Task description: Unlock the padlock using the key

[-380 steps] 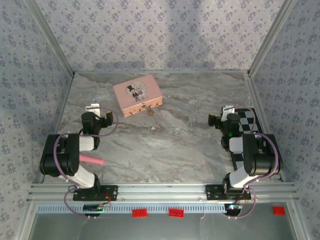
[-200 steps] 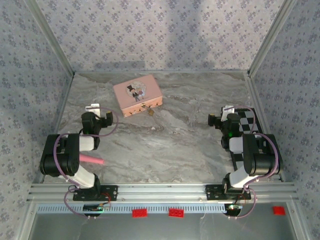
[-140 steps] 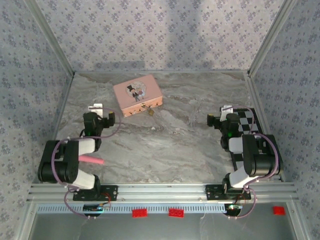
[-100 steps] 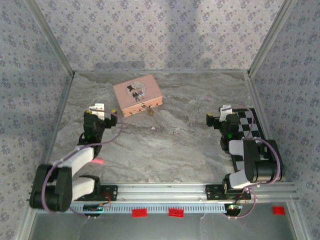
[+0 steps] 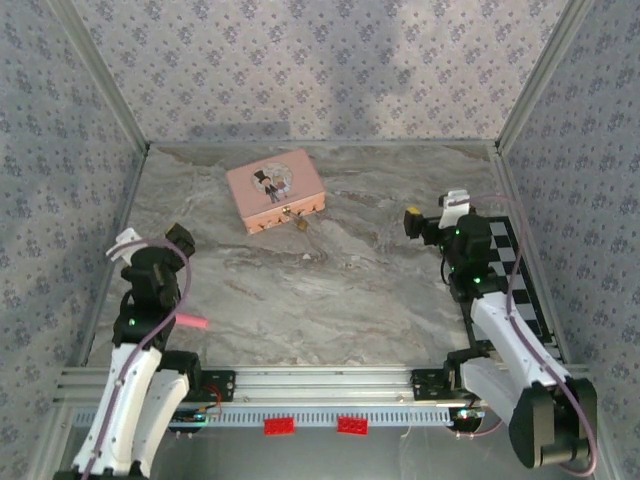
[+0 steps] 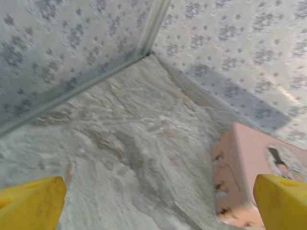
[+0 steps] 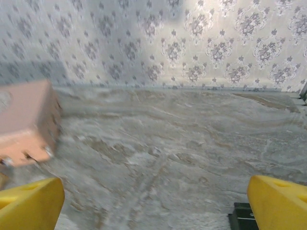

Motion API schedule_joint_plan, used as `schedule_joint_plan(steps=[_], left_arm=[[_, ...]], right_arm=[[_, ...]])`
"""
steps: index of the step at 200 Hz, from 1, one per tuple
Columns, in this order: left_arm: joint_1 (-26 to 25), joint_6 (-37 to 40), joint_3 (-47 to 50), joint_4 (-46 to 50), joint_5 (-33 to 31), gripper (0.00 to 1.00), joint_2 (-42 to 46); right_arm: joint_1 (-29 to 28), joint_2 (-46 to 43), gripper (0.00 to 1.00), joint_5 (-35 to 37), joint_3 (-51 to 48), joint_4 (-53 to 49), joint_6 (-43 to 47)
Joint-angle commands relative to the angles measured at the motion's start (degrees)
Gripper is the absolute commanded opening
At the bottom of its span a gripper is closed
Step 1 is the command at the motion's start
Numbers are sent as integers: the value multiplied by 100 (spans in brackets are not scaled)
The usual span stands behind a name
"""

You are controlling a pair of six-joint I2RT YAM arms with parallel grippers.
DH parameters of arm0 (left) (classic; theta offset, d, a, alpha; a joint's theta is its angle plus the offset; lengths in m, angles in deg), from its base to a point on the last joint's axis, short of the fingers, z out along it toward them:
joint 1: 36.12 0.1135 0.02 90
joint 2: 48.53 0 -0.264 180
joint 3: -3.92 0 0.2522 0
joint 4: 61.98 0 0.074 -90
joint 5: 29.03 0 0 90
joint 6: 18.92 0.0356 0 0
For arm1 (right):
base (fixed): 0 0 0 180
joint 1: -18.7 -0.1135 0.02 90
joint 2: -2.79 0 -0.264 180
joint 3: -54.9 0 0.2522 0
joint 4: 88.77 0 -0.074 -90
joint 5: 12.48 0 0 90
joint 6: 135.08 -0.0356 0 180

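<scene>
The tiny brass padlock (image 5: 298, 222) hangs at the front edge of the pink picture-lidded box (image 5: 275, 190) on the marble floor. I cannot make out the key. My left gripper (image 5: 153, 240) is raised at the left, well short of the box, and stands open with nothing between its yellow fingertips (image 6: 31, 203). In the left wrist view the box (image 6: 259, 167) lies ahead to the right. My right gripper (image 5: 433, 210) hovers to the right of the box, open and empty. In the right wrist view the box (image 7: 26, 122) sits at the far left.
A pink rod (image 5: 188, 320) lies on the floor by the left arm. A black-and-white checkered board (image 5: 505, 250) lies along the right wall under the right arm. Patterned walls close off the back and both sides. Bare marble floor (image 5: 340, 280) lies between the arms.
Both arms have unfolded from their rest poses. The left gripper lifted and swung out to the left; the right gripper rose and moved toward the box. Both stayed open.
</scene>
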Motion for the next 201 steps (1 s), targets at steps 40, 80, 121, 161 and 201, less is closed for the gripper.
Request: schedule_joint_plan(steps=[40,80,121,161,201], left_arm=[[-105,42,651,-149,2848,100,-208],[-1366,345,607,-331,2761,100,-827],[-2243,994,599,-759,2256,100,-1569],[-2311,1160,830,-1160,2061,100,-1543],[-2317,1086,953,-968,1641,100,-1028]], right_arm=[[214,-37,99,-819,169,-2135,-2017],[-944,208,99,-74,539,-3021,-2365],[-2189,876,99,776,955,-3417,-2186],[-3009,2240,99,1291,1860,-4070,-1435],[-3608,3624,99,1746,2776,-4645,-1195]])
